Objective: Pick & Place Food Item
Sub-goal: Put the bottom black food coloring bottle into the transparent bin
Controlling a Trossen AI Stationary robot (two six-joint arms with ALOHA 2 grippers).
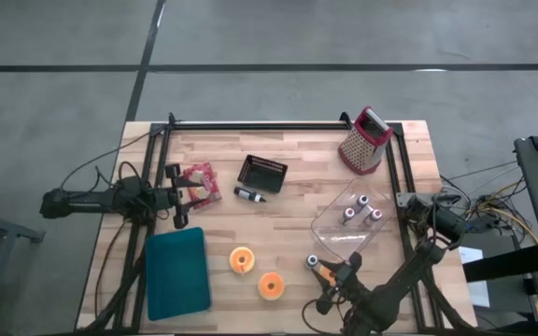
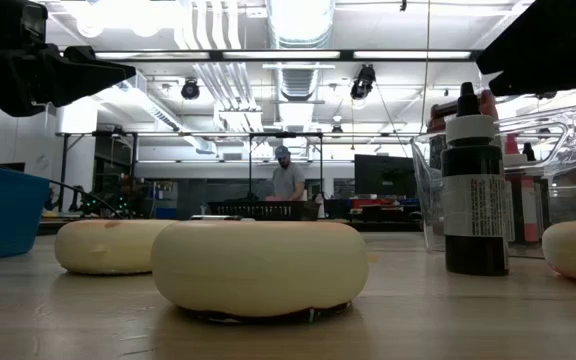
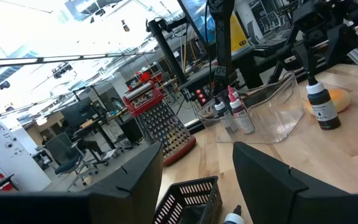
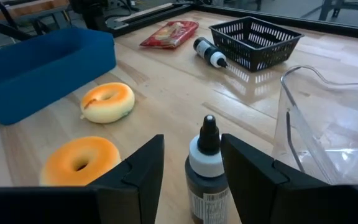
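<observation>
On the butcher-block table (image 1: 288, 219) three orange donuts lie near the front edge — one donut (image 1: 242, 260) just right of the blue tray (image 1: 176, 272), another donut (image 1: 271, 285) a little nearer the front and to the right, the two close together but apart, and the third under the right gripper. The right gripper (image 1: 332, 273) sits low at the front right with its fingers spread apart, and in the right wrist view a dark upright bottle (image 4: 206, 173) stands between the two dark fingers (image 4: 135, 168); whether they touch it cannot be told. Beyond it in that view lie two of the donuts, the tray, a black basket (image 4: 257, 40), a bottle lying on its side (image 4: 209, 52) beside the basket, and a red snack packet (image 4: 171, 33). To the right of the standing bottle is a clear plastic bin (image 1: 346, 221) holding several small bottles (image 1: 361, 213). A red-handled grater (image 1: 364, 142) stands at the far right corner. The left gripper (image 1: 183, 194) hangs at the table's left side, next to the snack packet, its fingers parted and empty — its wrist view looks between them toward the basket, grater and bin. In the low view the donuts fill the foreground, and a person (image 2: 288, 180) stands far off in the room behind the table.
</observation>
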